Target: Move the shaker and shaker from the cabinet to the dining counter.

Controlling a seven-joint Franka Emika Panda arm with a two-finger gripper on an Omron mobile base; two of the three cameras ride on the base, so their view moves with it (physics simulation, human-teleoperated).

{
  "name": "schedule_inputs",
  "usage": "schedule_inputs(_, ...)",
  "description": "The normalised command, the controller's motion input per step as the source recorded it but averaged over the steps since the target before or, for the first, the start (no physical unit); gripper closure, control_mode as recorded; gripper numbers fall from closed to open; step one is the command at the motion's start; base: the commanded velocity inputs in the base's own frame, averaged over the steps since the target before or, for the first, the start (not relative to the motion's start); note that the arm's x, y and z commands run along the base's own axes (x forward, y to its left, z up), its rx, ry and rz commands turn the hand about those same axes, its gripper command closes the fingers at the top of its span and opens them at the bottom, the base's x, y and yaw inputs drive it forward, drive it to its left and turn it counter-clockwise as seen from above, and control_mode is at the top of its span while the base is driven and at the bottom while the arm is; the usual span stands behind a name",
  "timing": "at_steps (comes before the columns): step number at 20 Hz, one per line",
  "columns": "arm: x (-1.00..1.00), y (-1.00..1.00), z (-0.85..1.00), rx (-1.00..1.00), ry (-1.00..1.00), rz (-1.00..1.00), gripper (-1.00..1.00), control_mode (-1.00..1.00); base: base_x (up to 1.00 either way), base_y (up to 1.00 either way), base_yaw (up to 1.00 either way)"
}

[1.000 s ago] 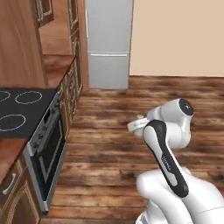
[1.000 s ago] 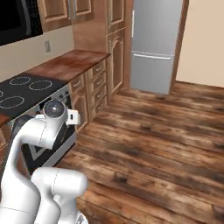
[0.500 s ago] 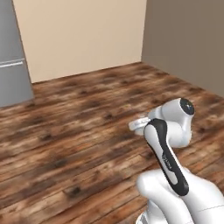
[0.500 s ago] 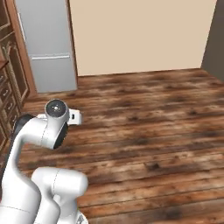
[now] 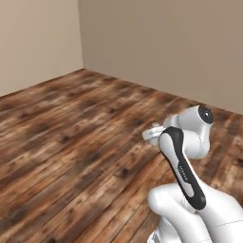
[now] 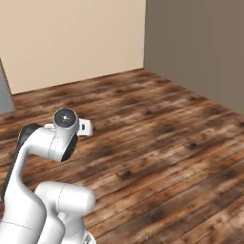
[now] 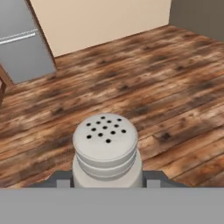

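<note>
A light-grey shaker with a perforated round cap stands upright between my dark fingertips in the hand view. My gripper is shut on its body, one fingertip on each side. It hangs over bare wood floor. The white arm is folded close above the base, its hand pointing out over the floor. The cabinet and the dining counter are out of view, and so is any other shaker.
Dark plank floor stretches ahead to a corner of plain beige walls. A grey fridge stands at the far wall in the hand view, with a strip of brown woodwork beside it.
The base has turned right: stove, wood cabinets and all but an edge of the fridge have slid out of both base views to the left, and a bare wall corner has come in. The folded arm keeps its pose and grip.
</note>
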Motion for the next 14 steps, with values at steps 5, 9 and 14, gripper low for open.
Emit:
schedule_inputs(5,0.0,0.0,0.0,0.0,0.0,0.0,1.0,1.0,0.47,0.22,-0.54)
schedule_inputs(9,0.0,0.0,0.0,0.0,0.0,0.0,1.0,1.0,0.52,0.21,-0.51)
schedule_inputs(14,0.0,0.0,0.0,0.0,0.0,0.0,1.0,1.0,0.65,0.14,-0.36)
